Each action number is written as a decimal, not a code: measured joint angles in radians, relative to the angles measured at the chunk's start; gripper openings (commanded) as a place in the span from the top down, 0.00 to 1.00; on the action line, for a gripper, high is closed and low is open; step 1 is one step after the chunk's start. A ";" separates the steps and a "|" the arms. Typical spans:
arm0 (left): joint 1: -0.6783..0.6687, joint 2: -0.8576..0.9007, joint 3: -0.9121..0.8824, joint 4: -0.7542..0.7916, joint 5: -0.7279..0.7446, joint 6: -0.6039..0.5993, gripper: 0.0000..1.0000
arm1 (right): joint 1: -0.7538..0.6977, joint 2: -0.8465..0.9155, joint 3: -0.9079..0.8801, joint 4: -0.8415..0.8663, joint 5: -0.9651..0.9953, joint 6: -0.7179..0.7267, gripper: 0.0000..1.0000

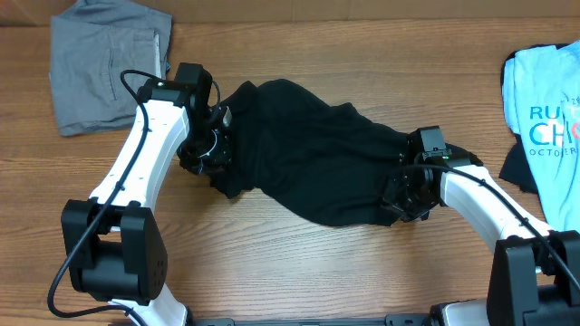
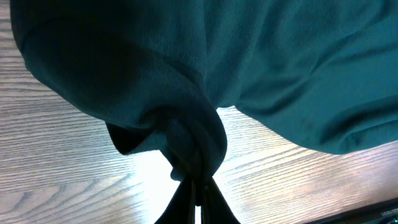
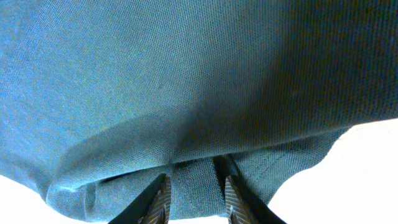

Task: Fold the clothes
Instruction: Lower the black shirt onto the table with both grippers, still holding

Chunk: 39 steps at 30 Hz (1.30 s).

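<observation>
Wooden table (image 1: 299,272): grey garment (image 1: 104,63) far left, black garment (image 1: 308,154) centre, blue T-shirt (image 1: 548,118) right.

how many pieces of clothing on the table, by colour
grey garment: 1
black garment: 1
light blue t-shirt: 1
total: 3
The dark patch under the t-shirt's edge is unclear, so it is not counted.
</observation>
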 measured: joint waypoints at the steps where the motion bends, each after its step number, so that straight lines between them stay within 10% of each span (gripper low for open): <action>1: 0.000 0.000 0.000 0.000 0.000 0.000 0.96 | 0.000 0.000 0.000 -0.002 -0.001 0.000 0.65; 8: 0.000 0.000 0.000 0.000 0.000 0.000 0.96 | 0.000 0.000 -0.021 0.011 -0.001 0.007 0.61; 19: 0.000 0.000 0.000 0.000 0.000 0.000 0.96 | 0.000 0.000 -0.055 0.027 -0.001 0.010 0.96; 39: 0.000 0.000 0.022 -0.067 0.000 0.000 0.96 | 0.000 -0.006 0.166 -0.278 0.115 0.053 0.96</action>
